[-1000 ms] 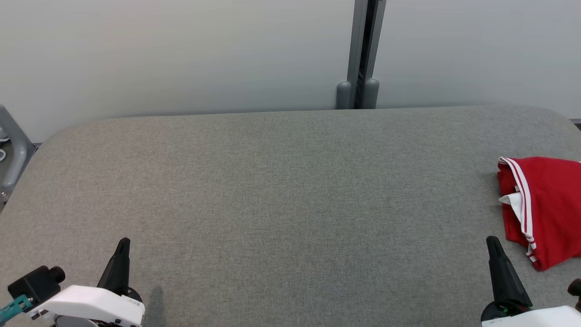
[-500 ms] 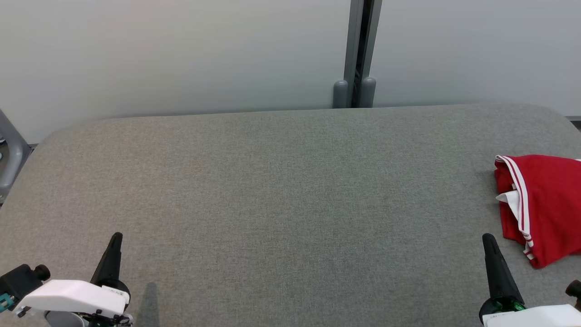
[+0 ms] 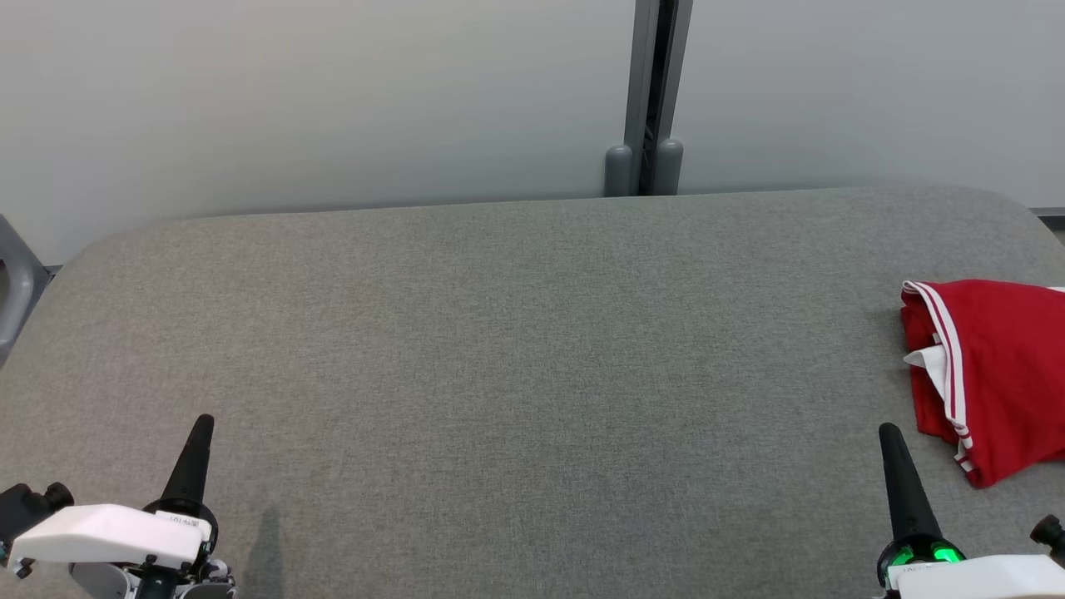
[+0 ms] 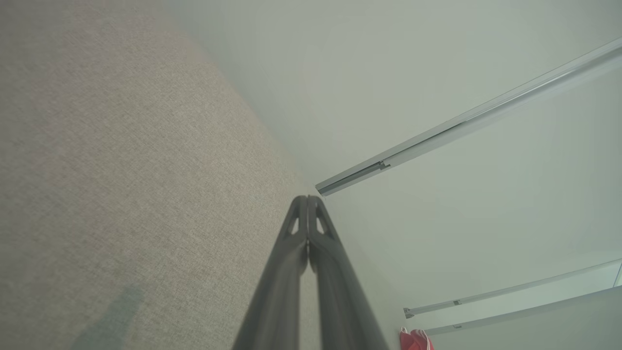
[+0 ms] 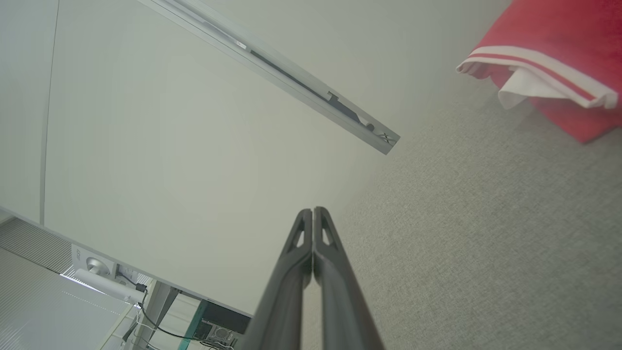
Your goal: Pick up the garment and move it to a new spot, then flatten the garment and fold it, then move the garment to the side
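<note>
Red garment (image 3: pixel 994 374) far right on table (image 3: pixel 499 333), left claw (image 3: pixel 201 423) and right claw (image 3: pixel 888 431) pinched together, empty

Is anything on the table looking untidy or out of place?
Only a small thing: the red garment lies folded at the right side of the table, and a white flap pokes out under its striped hem. Nothing else stands out.

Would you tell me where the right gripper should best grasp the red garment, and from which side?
Probably the white-striped edge of the garment, approached from the centre of the table by the right gripper: that folded edge faces it, stands slightly raised and lies nearest.
</note>
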Controlling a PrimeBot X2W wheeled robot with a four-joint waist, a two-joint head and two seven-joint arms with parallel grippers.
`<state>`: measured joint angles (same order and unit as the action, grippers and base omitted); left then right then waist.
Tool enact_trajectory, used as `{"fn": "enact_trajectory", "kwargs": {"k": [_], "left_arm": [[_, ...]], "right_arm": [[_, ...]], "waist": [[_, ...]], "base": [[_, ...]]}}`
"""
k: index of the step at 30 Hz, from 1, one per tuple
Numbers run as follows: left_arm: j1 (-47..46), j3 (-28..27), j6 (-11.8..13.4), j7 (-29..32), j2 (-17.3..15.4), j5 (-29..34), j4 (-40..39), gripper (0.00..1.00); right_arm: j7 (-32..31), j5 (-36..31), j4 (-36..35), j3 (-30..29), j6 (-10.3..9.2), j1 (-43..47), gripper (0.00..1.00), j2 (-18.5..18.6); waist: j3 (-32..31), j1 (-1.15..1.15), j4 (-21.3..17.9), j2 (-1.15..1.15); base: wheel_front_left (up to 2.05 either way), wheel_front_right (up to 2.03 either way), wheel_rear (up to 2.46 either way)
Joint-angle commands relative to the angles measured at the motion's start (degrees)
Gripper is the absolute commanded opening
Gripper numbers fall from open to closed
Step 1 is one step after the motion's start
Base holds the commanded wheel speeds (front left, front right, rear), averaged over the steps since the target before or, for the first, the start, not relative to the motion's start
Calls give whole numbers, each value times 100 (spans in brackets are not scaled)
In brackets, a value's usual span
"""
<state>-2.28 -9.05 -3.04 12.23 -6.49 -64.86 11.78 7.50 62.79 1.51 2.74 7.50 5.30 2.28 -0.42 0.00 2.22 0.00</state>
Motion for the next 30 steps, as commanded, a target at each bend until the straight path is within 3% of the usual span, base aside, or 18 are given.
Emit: {"fn": "enact_trajectory", "kwargs": {"k": [1,30], "left_arm": [[-180,-97,-65,57,-26,-168,-18,0],[-455,-675,-288,689,142,-1531,278,0]], "right_arm": [[53,188,-15,32,0,-98,0,52],[281,1756,193,312,0,-239,0,69]], "waist": [[2,0,-6,0],[37,0,-114,0]], "base": [[0,0,0],[0,0,0]]}}
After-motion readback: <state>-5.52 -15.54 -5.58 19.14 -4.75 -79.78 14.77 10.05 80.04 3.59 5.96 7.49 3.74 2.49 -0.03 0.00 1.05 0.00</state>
